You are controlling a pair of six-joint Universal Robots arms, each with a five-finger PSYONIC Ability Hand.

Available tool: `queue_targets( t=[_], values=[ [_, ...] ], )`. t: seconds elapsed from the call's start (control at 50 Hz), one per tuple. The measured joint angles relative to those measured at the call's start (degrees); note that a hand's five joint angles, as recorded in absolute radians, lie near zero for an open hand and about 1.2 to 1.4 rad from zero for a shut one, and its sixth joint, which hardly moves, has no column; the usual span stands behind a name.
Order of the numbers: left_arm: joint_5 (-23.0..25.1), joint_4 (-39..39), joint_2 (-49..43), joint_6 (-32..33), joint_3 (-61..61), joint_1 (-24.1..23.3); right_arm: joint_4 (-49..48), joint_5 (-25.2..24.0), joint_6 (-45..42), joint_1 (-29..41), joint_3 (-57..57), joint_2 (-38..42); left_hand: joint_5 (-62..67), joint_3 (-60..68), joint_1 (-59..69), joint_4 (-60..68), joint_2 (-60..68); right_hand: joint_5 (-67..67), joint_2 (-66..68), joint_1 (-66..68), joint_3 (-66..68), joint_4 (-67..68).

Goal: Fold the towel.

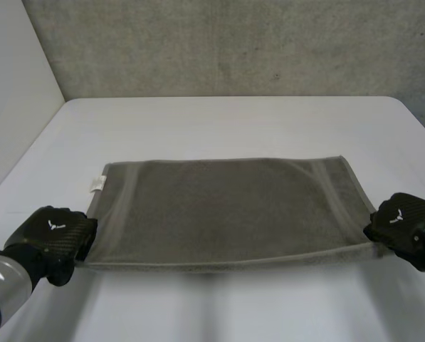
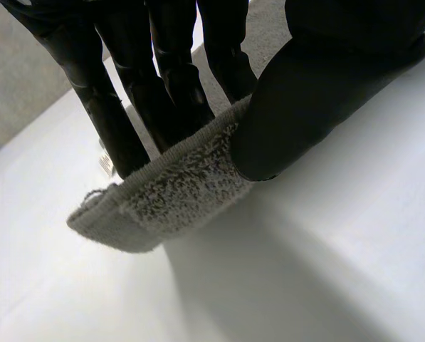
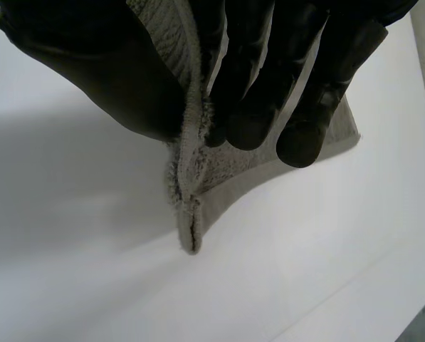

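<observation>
A grey towel [image 1: 219, 210] lies partly on the white table [image 1: 219, 121], in its near half, the towel's near edge held up in the air, with its long axis running left to right and its short ends facing the two arms. It is a rectangle of soft, looped pile. A smoother woven band crosses it from near to far close to each short end, and a small white label [image 1: 96, 184] sticks out at its far left corner. The left hand [image 1: 52, 231] holds the near left corner. In the left wrist view its straight fingers [image 2: 119, 121] lie along one face of the cloth and the thumb [image 2: 297, 107] presses the other, so the corner is pinched between them. The fuzzy pile and the flat hem show at that corner. The right hand [image 1: 404, 217] holds the near right corner in the same way, with the thumb [image 3: 119, 78] on one side and the fingers [image 3: 248, 107] on the other. There the edge looks like two layers lying together, though the fuzz makes this hard to confirm. Both held corners appear raised off the table, with shadow beneath them. Behind the table stands a rough grey concrete wall [image 1: 219, 43].
</observation>
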Motion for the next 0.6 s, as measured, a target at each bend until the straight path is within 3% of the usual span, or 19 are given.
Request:
queue_targets(
  t=[0.14, 0.24, 0.34, 0.48, 0.6],
  values=[
    [1.21, 0.86, 1.0, 4.11, 2.24, 0.67, 4.41, -5.01, -2.46, -2.28, -0.77, -2.65, 0.02, 0.0, 0.0, 0.02, 0.0, 0.0, 0.0, 0.0, 0.0, 0.0],
    [0.63, 4.77, -7.09, 1.2, 9.03, -0.28, 1.52, -6.27, 0.19, -1.56, -5.23, 2.72, 0.26, 0.03, 0.01, 0.1, 0.01, 0.04, 0.0, 0.0, 0.0, 0.0],
    [-1.25, 7.85, -19.53, -3.1, 19.46, -3.3, -4.23, -2.4, 5.49, 2.56, -14.35, 13.64, 0.26, 0.05, 0.27, 0.13, 0.03, 0.13, 0.0, 0.0, 0.0, 0.0],
    [-7.57, 8.37, -38.47, -5.93, 39.66, -7.8, -9.71, 5.82, 9.93, 9.33, -29.52, 29.2, 0.26, 0.06, 0.27, 0.14, 0.03, 0.33, 0.0, 0.0, 0.0, 0.0],
    [-11.51, 7.98, -51.66, -5.87, 56.03, -8.93, -15.1, 8.15, 12.84, 12.32, -41.05, 39.22, 0.26, 0.07, 0.27, 0.14, 0.04, 0.33, 0.05, 0.02, 0.0, 0.0]
  ],
)
